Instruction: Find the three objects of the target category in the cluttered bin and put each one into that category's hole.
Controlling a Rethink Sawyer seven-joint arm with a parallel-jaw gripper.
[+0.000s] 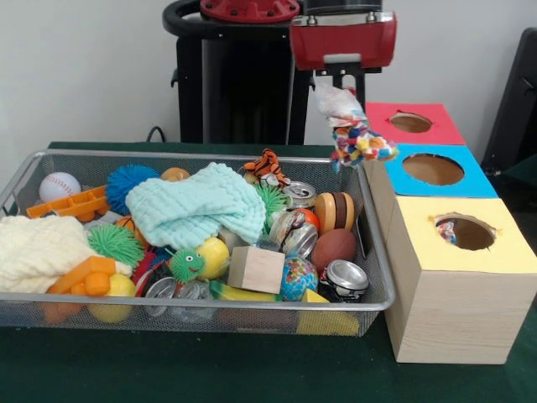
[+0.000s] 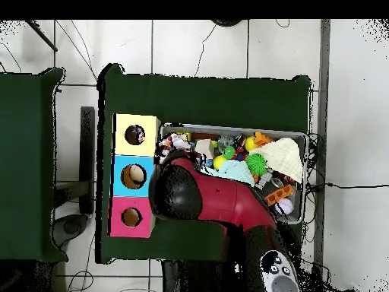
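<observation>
The gripper (image 1: pixel 341 82) of the red and black arm is clenched on a thin white cloth piece printed with multicoloured polka dots (image 1: pixel 351 126), which hangs limp from it in the air. All positions below are given relative to the wide, shallow tray of grey wire mesh (image 1: pixel 379 252) standing on the green-covered desk (image 1: pixel 210 369). In the front view the hanging cloth is above the tray's far right corner, just beside the row of three pale wooden boxes that adjoins the tray's right end. The box nearest the camera carries the round hole with the yellow paper surround (image 1: pixel 466 232); a scrap of dotted cloth shows inside that hole. The blue-surround hole (image 1: pixel 433 169) lies behind it and the red-surround hole (image 1: pixel 410 122) farthest back. Inside the tray, a thick mint-green knitted cloth (image 1: pixel 197 206) lies near the middle on top of the clutter, a cream knitted cloth (image 1: pixel 38 252) lies at the left end, and a white baseball (image 1: pixel 59 186) sits in the far left corner. In the overhead view the arm (image 2: pixel 220 194) covers part of the tray (image 2: pixel 300 137).
</observation>
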